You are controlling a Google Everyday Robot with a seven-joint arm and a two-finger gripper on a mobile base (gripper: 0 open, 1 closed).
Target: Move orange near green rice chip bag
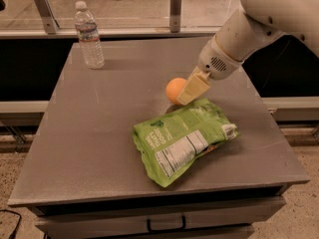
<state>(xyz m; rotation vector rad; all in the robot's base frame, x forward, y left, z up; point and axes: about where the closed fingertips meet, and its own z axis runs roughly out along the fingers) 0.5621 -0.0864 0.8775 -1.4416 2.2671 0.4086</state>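
Note:
The orange [174, 89] is a small round orange fruit held in my gripper [185, 96], just above the table and right at the far edge of the green rice chip bag [183, 137]. The gripper's cream fingers [193, 88] are shut on the orange, one finger covering its right side. The bag lies flat on the table's front right part, label side up, with a white nutrition panel. My white arm [259, 19] comes in from the upper right.
A clear plastic water bottle [89, 36] stands upright at the table's far left corner. The grey table [94, 133] has a drawer handle below its front edge. A railing and glass panel run behind the table.

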